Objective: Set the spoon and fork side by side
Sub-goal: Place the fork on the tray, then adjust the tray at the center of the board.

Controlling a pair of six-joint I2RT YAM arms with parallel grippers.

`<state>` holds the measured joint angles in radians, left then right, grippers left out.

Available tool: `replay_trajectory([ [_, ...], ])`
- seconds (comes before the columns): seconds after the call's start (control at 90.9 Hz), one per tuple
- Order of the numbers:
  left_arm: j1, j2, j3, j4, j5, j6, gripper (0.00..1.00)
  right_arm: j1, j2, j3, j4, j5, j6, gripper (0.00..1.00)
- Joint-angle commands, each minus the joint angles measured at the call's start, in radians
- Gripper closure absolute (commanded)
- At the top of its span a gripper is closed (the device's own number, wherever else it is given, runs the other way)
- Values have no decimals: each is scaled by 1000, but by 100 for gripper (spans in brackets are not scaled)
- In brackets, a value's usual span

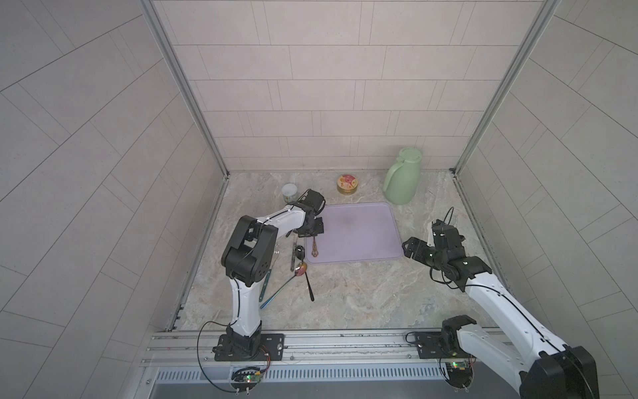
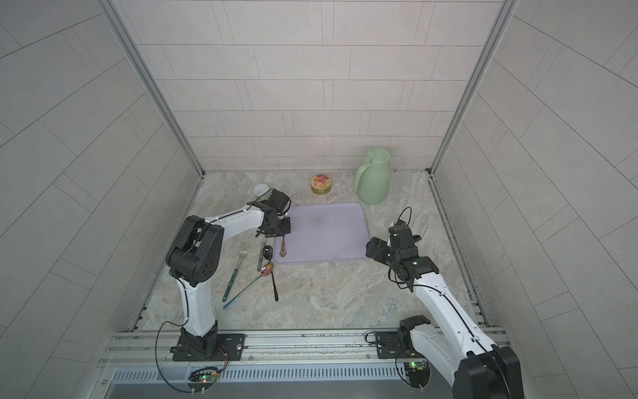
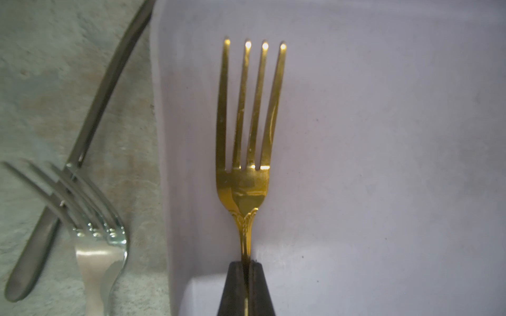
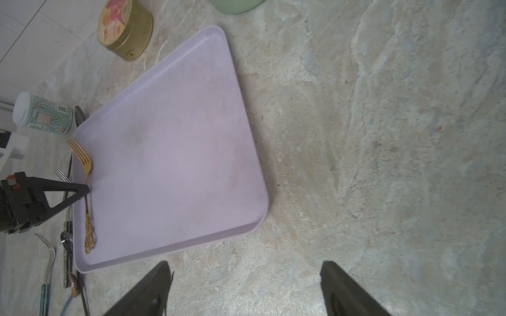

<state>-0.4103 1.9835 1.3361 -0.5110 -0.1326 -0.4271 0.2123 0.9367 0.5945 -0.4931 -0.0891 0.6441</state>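
The placing of the fork is judged to be in hand. The gold fork (image 3: 247, 131) is pinched at its neck by the fully closed left gripper (image 3: 246, 273), along the 9 o'clock edge of the lavender tray (image 1: 362, 235), tines toward 12 o'clock. Whether it rests there cannot be told. The right gripper (image 4: 244, 264) is spread wide and empty off the tray's 4 o'clock corner. Release is called for next, then a clean pick of one spoon. The black spoon (image 1: 299, 252) and iridescent spoon (image 1: 301, 268) overlap off the tray's 8 o'clock corner.
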Motion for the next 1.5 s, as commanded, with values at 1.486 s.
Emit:
replay_trajectory([
  [1.486, 74, 64, 70, -24, -12, 91, 88, 38, 148, 129, 24, 35, -33, 11],
])
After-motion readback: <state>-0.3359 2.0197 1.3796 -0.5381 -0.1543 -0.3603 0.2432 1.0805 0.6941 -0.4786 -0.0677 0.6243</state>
